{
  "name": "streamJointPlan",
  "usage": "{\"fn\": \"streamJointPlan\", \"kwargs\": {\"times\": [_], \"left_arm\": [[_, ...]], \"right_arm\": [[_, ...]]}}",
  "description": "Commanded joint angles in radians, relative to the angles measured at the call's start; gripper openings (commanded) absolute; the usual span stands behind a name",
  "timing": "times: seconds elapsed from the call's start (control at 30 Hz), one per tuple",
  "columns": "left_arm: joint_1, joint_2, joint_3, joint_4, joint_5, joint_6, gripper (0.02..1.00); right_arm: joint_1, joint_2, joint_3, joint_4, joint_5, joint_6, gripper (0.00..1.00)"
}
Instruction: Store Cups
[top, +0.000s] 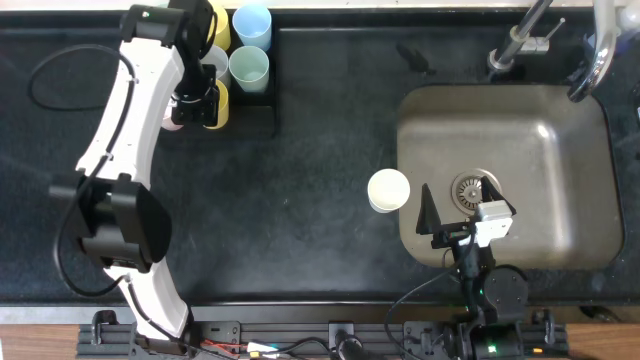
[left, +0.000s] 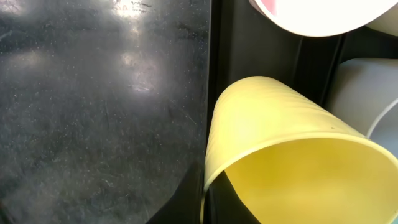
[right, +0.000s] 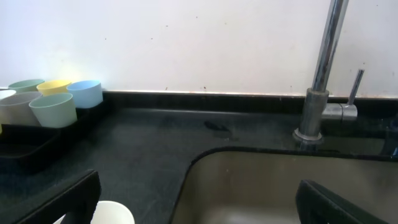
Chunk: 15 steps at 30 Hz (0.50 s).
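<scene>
You have the left gripper (top: 198, 100) clamped on the yellow cup (left: 280, 137) at the black tray's (top: 262, 112) edge, counter's (top: 320, 200) back-left, so set it in, then send the spread-fingered right gripper (top: 460, 200) to the white cup (top: 388, 190) by the sink (top: 540, 150).

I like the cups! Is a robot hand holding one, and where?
The left gripper holds the yellow cup by its rim; the right gripper holds nothing.
</scene>
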Motion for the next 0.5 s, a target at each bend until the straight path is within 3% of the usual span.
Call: {"fn": "streamJointPlan", "kwargs": {"times": [0.03,0.5], "left_arm": [[0.024,0.008,-0.001,0.0,-0.016,0.018,0.036],[0.048,0.008,-0.09,0.106,0.049,0.018,0.036]], "right_arm": [[-0.002,-0.011,-0.014,0.005,0.008,0.007,0.996],[-0.002,-0.011,-0.014,0.005,0.008,0.007,0.996]]}}
